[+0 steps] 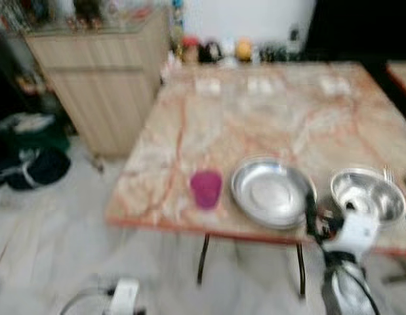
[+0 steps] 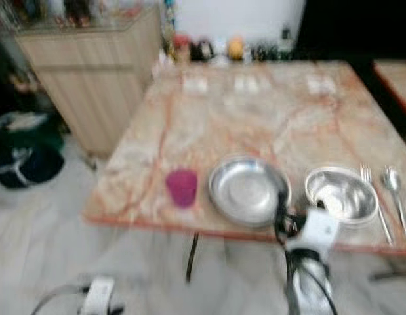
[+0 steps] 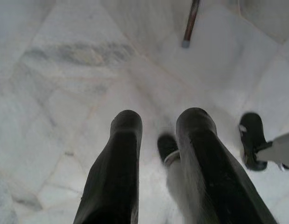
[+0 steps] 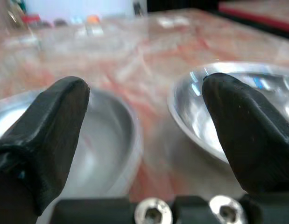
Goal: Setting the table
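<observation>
Head views were blurred: on the marble table (image 1: 268, 111) a pink cup (image 1: 206, 189) stood beside a steel plate (image 1: 271, 192), with a steel bowl (image 1: 368, 195) further right; the fork (image 2: 374, 203) and spoon (image 2: 393, 184) beyond it were smeared. The right claw (image 4: 144, 135) sat at the near table edge between plate and bowl, spread wide, grasping nothing. Left wrist view: the left claw (image 3: 158, 158) hung over the pale floor (image 3: 65, 93), fingers parted and empty.
</observation>
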